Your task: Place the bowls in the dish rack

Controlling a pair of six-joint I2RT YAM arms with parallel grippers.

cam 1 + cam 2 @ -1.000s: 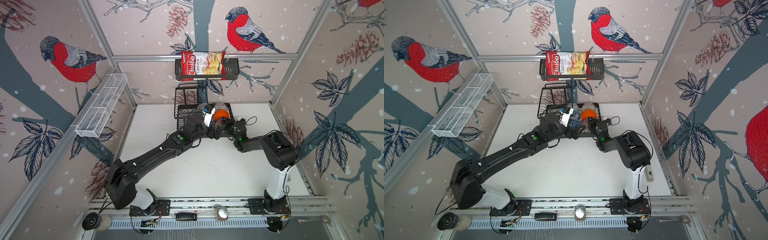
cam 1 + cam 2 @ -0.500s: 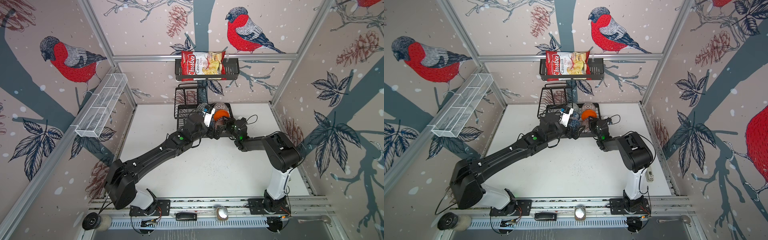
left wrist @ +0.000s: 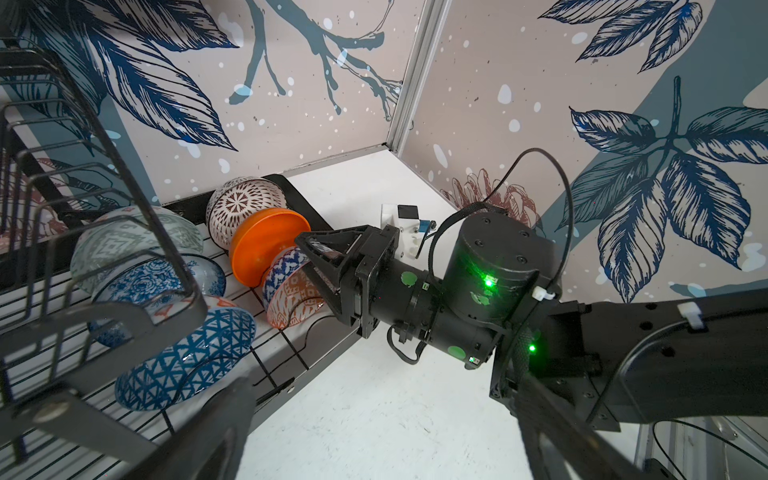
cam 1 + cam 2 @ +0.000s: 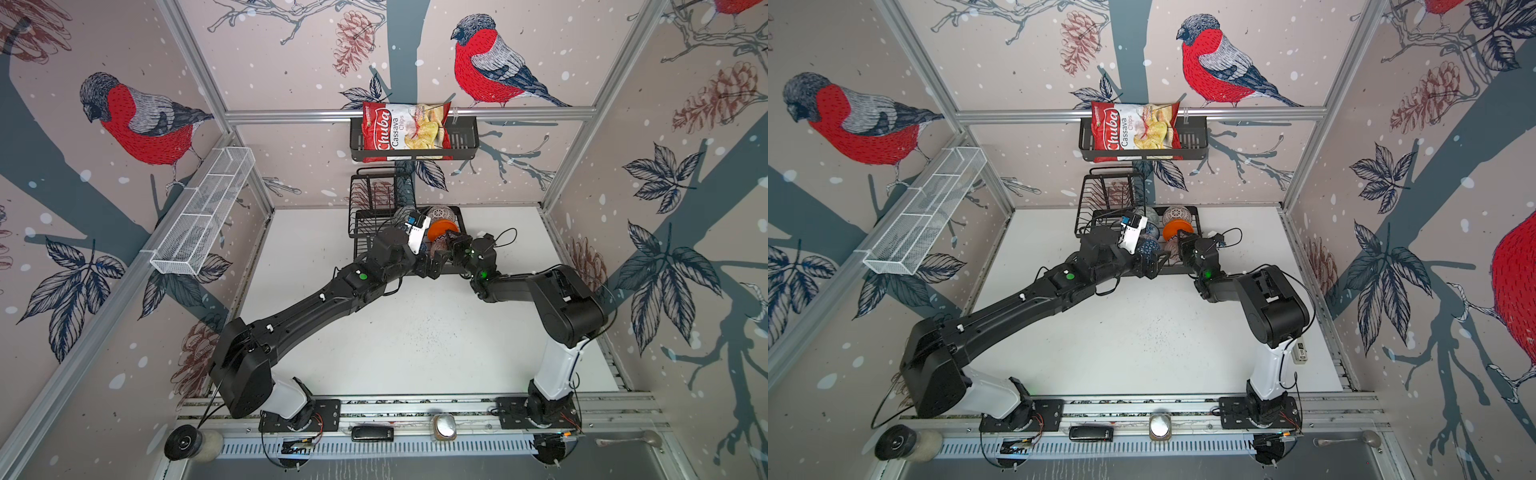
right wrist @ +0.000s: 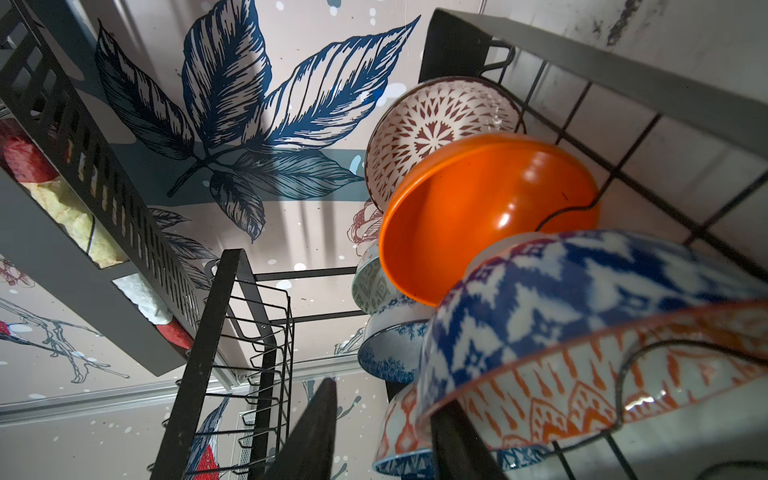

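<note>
The red-and-white foil chips bag in the black slatted wall basket read, apparently, "Chuba Cassava Chips".

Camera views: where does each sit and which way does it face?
Top views: overhead above the arms' bases, looking down toward the back wall; both arms whole, left gripper and right gripper at the dish rack.
Left wrist: beside the rack, looking across its bowls toward the back-right corner; own blurred fingers, plus the right gripper at the orange-and-blue patterned bowl.
Right wrist: low by the rack, looking up past that bowl and the plain orange bowl; own fingers only.
Shared: both wrist views show those two bowls.
</note>
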